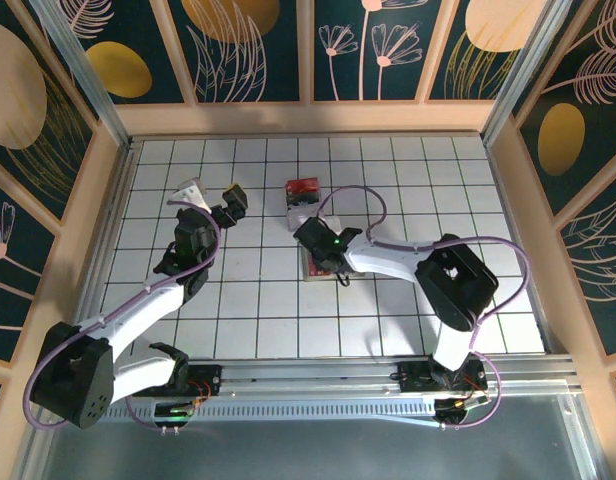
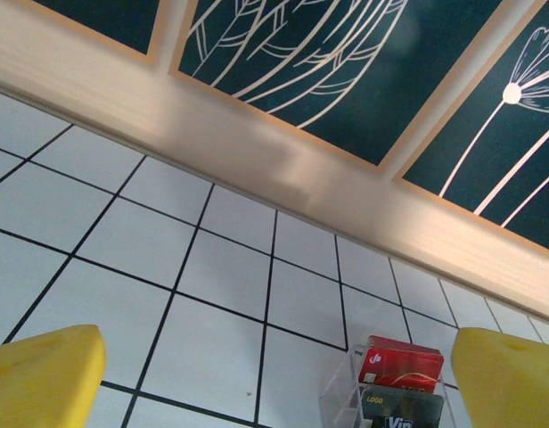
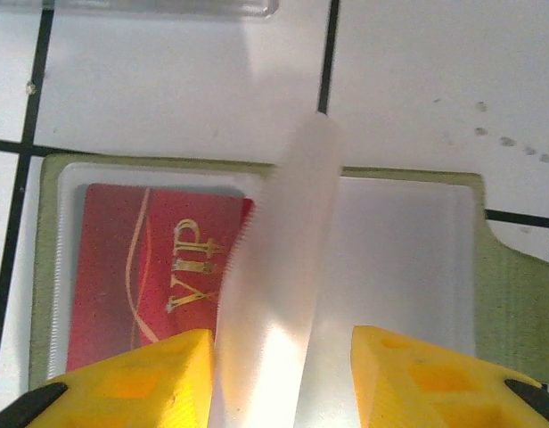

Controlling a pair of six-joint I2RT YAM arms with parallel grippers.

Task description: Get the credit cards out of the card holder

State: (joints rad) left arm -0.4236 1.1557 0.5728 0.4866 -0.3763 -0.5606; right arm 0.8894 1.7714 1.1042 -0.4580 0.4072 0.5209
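2 grippers, 1 open card holder [image 3: 511,299]
Left gripper [image 2: 274,379] gapes wide — right gripper [image 3: 282,370] straddles the holder's clear leaf [image 3: 283,267], grip unclear; red VIP card [image 3: 141,267] sits in its left pocket, on white tiles [image 3: 167,80].

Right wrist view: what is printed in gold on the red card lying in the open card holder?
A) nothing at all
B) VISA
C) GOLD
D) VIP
D: the red card, lying in the left-hand pocket of the card holder, shows the letters VIP in gold.
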